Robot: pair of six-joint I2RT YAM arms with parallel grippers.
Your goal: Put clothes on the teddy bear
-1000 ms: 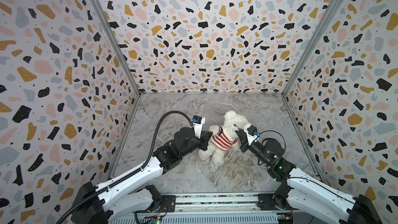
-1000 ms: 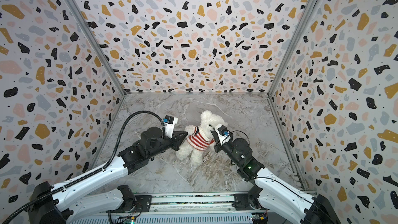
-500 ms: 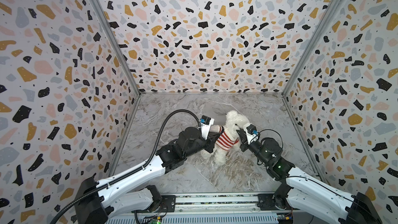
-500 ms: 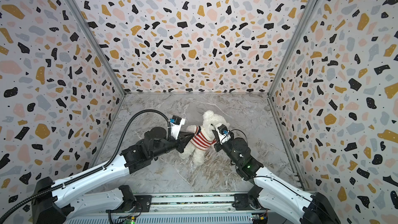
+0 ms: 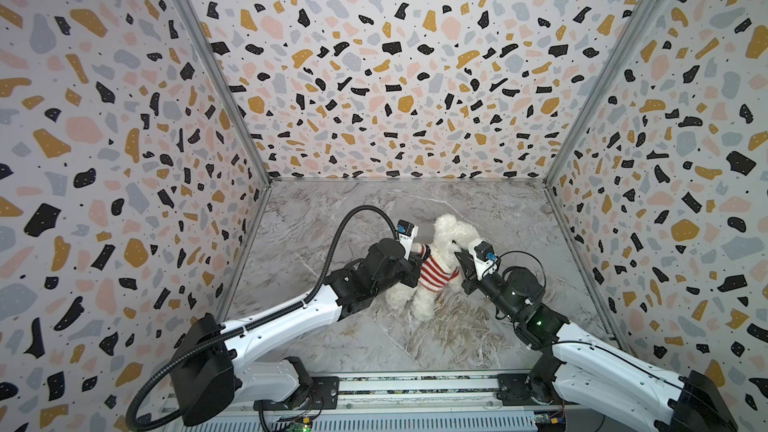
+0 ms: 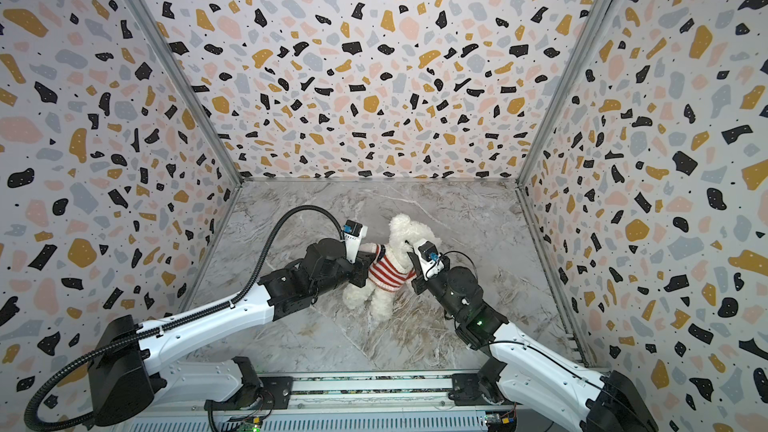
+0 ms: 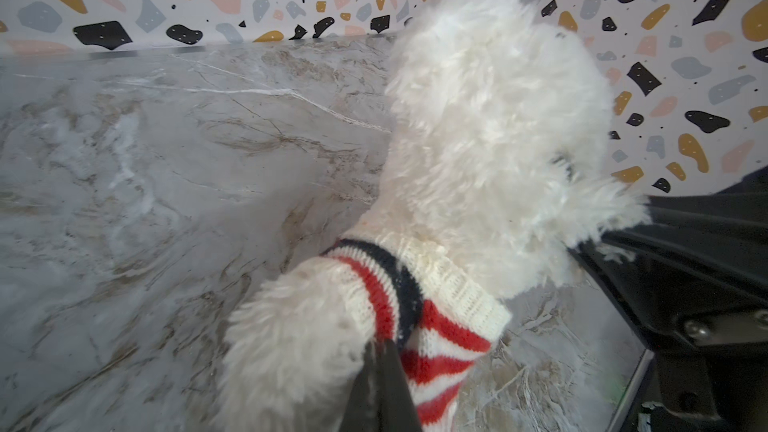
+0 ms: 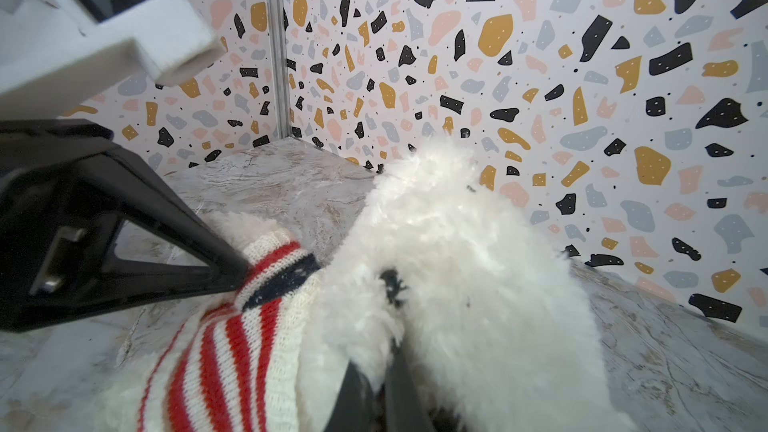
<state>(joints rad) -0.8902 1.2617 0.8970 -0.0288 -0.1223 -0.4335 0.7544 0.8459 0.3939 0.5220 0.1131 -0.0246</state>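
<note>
Here the teddy bear (image 5: 453, 234) is near the middle of the marble-patterned bench (image 5: 332, 218), roughly upright, with its head toward the back wall and its two bare legs pointing at the front rail (image 5: 415, 388). It wears a red-and-white striped sweater (image 5: 434, 274) over its torso. In the left wrist view a fluffy paw pokes out of one sleeve, which has a navy band at the shoulder, and a cream ribbed collar lies around the neck. The bear's other side is hidden in both top views, so I cannot tell whether that arm is through its sleeve.

The left fingers (image 5: 412, 268) come in from the left and meet the bear at that sleeve. In the left wrist view they (image 7: 390, 388) are pressed together with their tips on the knit where the sleeve joins the striped body, pinching the sweater. The right wrist view shows the same tip (image 8: 174, 224) touching the sleeve.

The right fingers (image 5: 463, 261) reach in from the right, up against the bear's face above the collar. In the right wrist view they (image 8: 399, 392) are clenched nearly closed, with white fluff caught between them beside the collar. They grasp the bear itself there, though the exact spot is lost in the fur.

Both arms rise from the front rail, and terrazzo-patterned walls (image 5: 374, 76) enclose the bench on three sides.
</note>
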